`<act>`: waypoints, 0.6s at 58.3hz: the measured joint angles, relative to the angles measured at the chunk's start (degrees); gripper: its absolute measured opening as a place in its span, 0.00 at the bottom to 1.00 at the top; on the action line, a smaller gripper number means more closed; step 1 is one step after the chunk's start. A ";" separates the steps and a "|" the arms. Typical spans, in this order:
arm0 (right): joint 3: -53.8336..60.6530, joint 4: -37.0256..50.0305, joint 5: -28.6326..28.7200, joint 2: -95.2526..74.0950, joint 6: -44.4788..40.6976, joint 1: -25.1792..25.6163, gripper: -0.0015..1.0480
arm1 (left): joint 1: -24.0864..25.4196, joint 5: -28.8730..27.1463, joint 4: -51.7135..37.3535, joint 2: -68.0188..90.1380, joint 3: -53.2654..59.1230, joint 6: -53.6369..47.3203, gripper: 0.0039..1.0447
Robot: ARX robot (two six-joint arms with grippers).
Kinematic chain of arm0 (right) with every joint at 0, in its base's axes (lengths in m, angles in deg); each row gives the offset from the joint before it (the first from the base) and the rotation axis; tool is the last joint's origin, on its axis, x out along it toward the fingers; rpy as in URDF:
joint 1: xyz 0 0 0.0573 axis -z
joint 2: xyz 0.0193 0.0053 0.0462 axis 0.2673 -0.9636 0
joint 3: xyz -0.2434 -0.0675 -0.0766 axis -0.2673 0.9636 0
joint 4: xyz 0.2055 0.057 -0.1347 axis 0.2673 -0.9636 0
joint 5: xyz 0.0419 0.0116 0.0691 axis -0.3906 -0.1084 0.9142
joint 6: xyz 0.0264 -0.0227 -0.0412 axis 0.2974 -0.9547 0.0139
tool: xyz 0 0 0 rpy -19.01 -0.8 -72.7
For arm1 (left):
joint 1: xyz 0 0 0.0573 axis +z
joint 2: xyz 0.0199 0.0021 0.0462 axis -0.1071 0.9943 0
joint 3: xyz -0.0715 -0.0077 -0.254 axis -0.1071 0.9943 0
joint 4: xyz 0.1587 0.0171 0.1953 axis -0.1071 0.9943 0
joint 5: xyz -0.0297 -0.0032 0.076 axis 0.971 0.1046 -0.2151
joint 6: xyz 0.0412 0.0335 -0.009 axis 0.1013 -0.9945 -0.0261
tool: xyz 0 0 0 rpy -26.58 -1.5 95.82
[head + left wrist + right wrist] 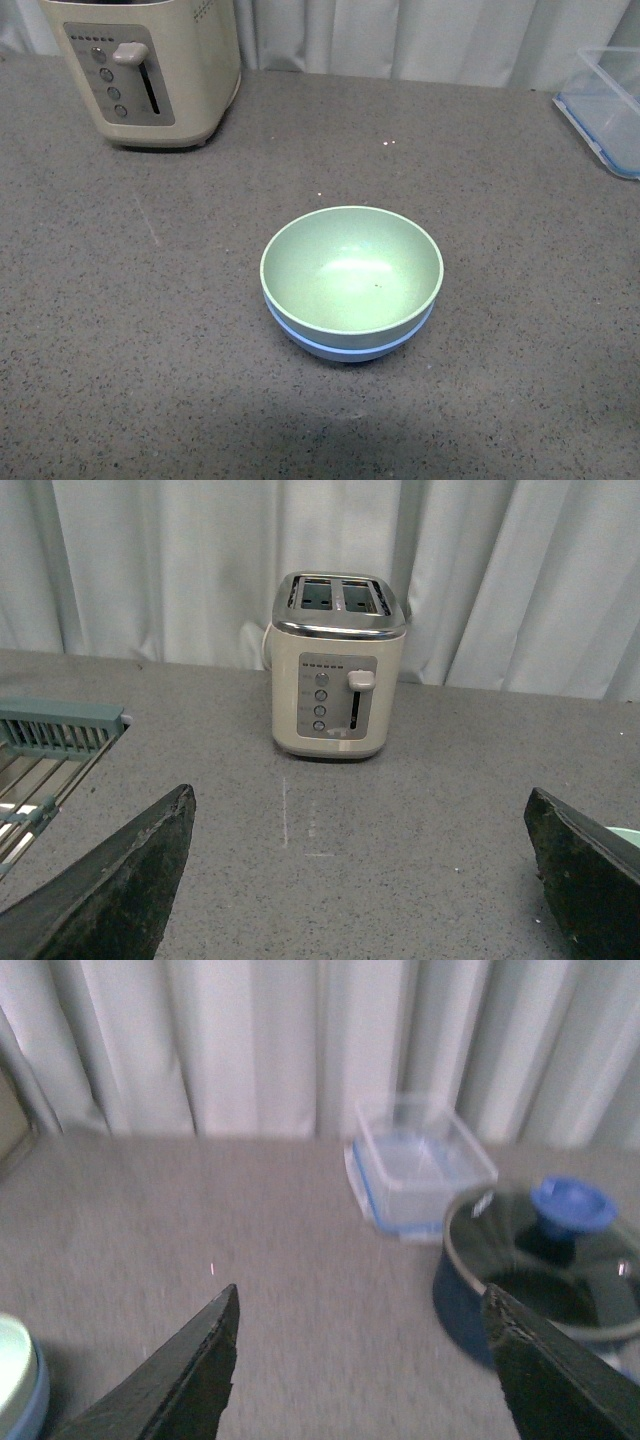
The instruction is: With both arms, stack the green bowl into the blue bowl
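Two bowls sit nested mid-worktop (120, 330): the green bowl (350, 270) inside the blue bowl (345, 347), in front of a toaster (150, 70). Grey speckled surface, pale curtains (400, 35) behind. Left tool (360, 880) and right tool (360, 1370) both spread, holding nothing.

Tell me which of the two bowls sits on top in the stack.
The green bowl is on top: its whole pale mint inside shows, nested in the blue bowl, of which only a light-blue rim band and lower wall show beneath it.
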 joint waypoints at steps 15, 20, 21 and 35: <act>3.30 -2.05 0.22 6.84 0.04 0.00 0.11 | 0.00 0.00 0.00 0.00 0.00 -0.02 0.94; 4.09 -2.93 0.22 8.68 0.09 0.00 0.01 | 0.00 0.00 0.00 0.00 0.00 -0.02 0.94; 4.09 -3.34 0.22 9.18 0.11 0.00 0.01 | 0.00 0.00 0.00 0.00 0.00 -0.02 0.94; 4.11 -9.97 0.22 16.13 0.13 0.00 0.01 | 0.00 0.00 0.00 0.00 0.00 -0.02 0.94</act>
